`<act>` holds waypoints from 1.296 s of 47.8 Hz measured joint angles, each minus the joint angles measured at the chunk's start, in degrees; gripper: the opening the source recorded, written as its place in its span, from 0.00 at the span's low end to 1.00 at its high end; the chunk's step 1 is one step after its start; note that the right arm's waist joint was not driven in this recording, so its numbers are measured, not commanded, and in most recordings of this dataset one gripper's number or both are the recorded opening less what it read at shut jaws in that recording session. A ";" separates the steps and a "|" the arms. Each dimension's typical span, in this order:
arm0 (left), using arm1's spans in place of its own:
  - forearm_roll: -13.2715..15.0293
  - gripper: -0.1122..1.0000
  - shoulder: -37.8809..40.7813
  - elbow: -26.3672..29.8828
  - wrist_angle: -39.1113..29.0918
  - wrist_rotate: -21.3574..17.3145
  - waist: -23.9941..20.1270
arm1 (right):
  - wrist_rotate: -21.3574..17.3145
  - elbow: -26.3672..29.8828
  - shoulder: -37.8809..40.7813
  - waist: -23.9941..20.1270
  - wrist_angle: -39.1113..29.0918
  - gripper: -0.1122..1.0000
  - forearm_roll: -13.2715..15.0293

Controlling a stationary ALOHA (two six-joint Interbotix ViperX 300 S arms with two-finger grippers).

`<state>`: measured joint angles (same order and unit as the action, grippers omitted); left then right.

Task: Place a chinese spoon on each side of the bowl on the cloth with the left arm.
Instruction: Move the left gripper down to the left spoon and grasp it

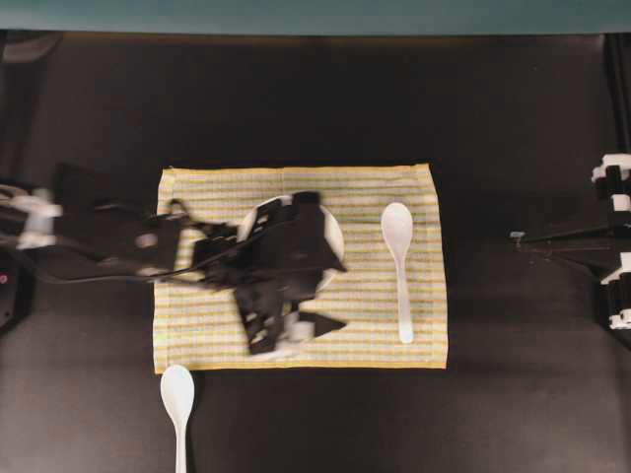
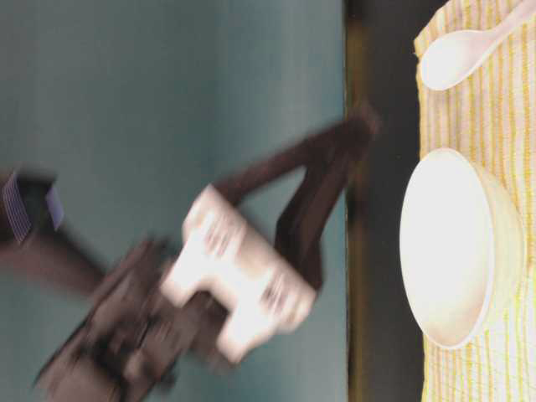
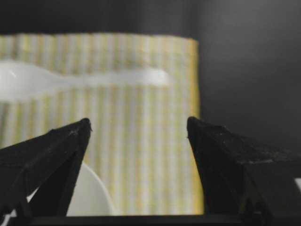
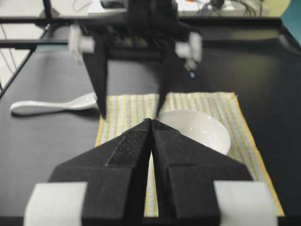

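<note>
I see the left gripper (image 1: 296, 330) above the cloth (image 1: 414, 187), jaws spread wide and empty. The bowl (image 2: 456, 247) sits mid-cloth. One spoon (image 1: 399, 266) lies on the cloth right of the bowl; a second spoon (image 1: 178, 404) rests off-cloth. The right gripper (image 4: 151, 123) is closed

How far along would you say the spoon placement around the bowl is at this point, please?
Done: one spoon lies on the cloth beside the bowl. In hand: nothing; the left gripper hangs open and empty above the cloth near the bowl. Left: the second spoon lies on the black table, off the cloth's edge, and belongs on the bowl's other side.
</note>
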<state>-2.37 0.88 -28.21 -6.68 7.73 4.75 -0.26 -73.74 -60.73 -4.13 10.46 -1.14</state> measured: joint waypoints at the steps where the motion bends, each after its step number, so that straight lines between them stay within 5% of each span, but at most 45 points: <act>1: 0.00 0.82 -1.23 -1.32 0.00 0.97 0.62 | 0.00 0.00 -0.09 -0.09 0.00 0.10 0.09; 15: 0.00 0.82 -13.62 -19.95 0.00 15.91 9.58 | 0.00 -0.18 -0.09 0.00 0.09 0.10 -0.18; 26: 0.00 0.81 -16.26 -28.39 0.62 28.30 14.06 | 0.00 -0.26 -0.09 0.00 0.00 0.10 -0.09; 52: 0.00 0.81 -7.91 -30.76 8.61 31.55 16.26 | 0.00 -0.62 -0.09 0.00 0.00 0.10 -0.18; 62: 0.00 0.73 -7.47 -30.67 8.70 31.55 16.26 | 0.00 -0.79 -0.09 0.00 0.00 0.10 -0.18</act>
<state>-2.37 -6.59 -58.89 2.02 39.29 21.01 -0.26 -74.53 -60.82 -4.13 10.46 -1.32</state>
